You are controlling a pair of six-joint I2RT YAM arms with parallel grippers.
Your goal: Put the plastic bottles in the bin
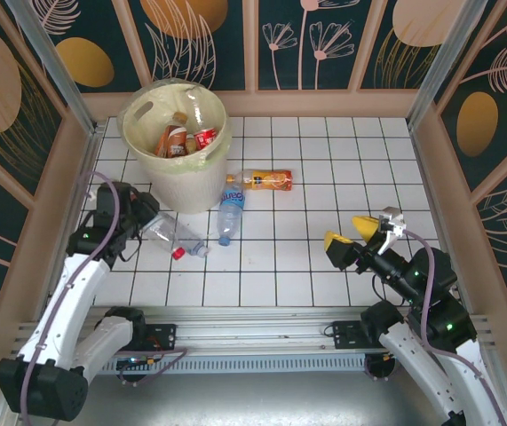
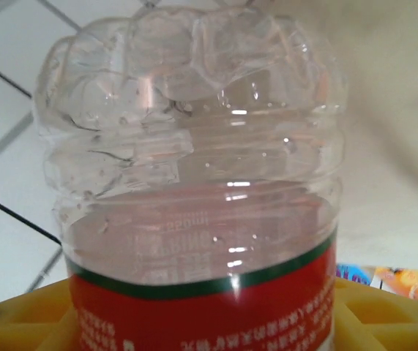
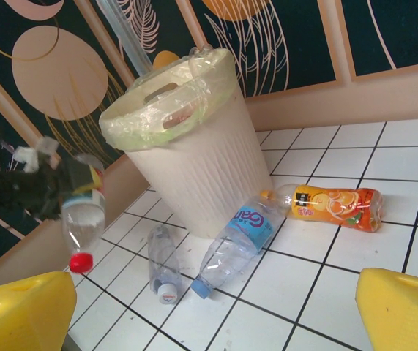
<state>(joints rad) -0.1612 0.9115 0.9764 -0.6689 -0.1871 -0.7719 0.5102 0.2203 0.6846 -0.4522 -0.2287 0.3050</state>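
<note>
My left gripper (image 1: 149,225) is shut on a clear bottle with a red label (image 2: 194,183), its red cap (image 3: 81,262) pointing down above the tiles. Yellow fingers (image 2: 18,322) flank the label. The cream bin (image 1: 175,169) stands at the back left with several bottles (image 1: 182,138) inside. On the floor by the bin lie a small clear white-capped bottle (image 3: 163,257), a blue-labelled bottle (image 1: 230,206) and an orange-labelled bottle (image 1: 266,180). My right gripper (image 1: 352,232) is open at the right, well away from them, with nothing between its fingers (image 3: 22,311).
Wooden walls with dark patterned panels (image 1: 324,35) enclose the white tiled floor (image 1: 324,160). The bin stands close to the left wall (image 1: 75,142). A metal rail (image 1: 253,319) runs along the near edge between the arm bases.
</note>
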